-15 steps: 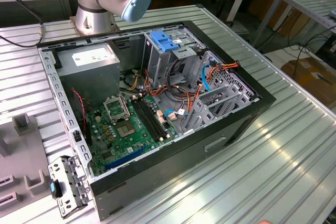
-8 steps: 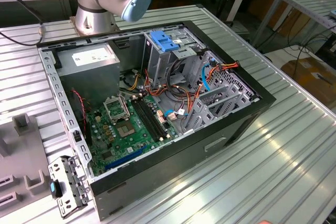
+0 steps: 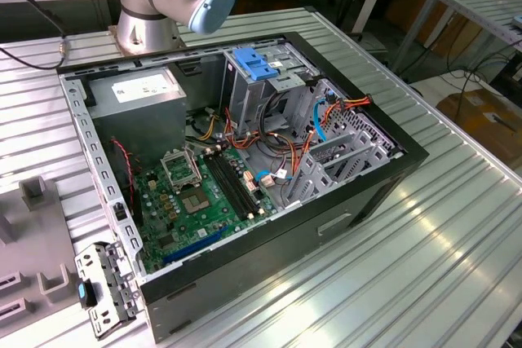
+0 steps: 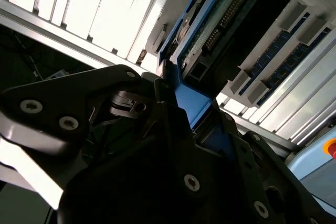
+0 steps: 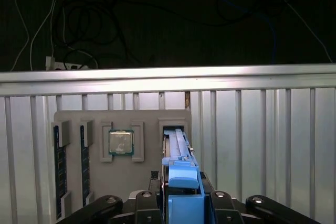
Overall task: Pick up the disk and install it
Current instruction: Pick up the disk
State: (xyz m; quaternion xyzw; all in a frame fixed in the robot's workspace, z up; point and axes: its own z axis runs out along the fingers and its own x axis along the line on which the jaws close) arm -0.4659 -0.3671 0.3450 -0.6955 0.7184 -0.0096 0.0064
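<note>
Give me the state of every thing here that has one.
gripper, shut on the disk
disk, standing on edge, held at the grey tray's slot
computer case, lying on its side, side open
processor, seated in the grey tray's pocket
blue bracket, sitting atop the drive cage in the case

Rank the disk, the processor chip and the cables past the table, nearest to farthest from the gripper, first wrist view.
1. the disk, at the gripper.
2. the processor chip, alongside in the tray.
3. the cables, beyond the table edge.
</note>
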